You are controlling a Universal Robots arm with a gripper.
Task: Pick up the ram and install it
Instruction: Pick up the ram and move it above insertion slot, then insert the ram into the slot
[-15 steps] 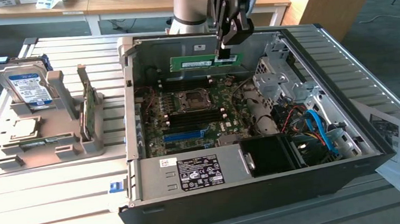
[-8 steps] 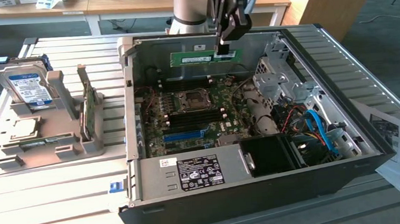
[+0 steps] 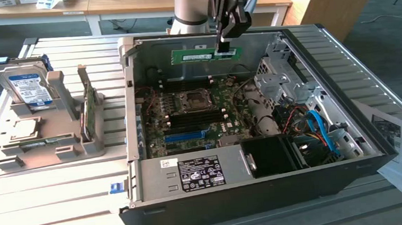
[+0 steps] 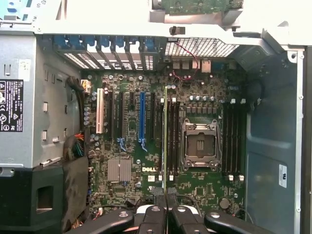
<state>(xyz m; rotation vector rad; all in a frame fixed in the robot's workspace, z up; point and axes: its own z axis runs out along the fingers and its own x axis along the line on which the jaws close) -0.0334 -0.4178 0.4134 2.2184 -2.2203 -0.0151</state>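
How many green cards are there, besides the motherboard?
2. The ram is clamped in the jaws above the open case; a broader card stands on edge in the gray holder at the exterior view's left. Others may be hidden.

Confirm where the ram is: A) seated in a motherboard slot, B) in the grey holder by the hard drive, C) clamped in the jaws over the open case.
C: the jaws are shut on one end of the ram, which hangs in the air above the motherboard.
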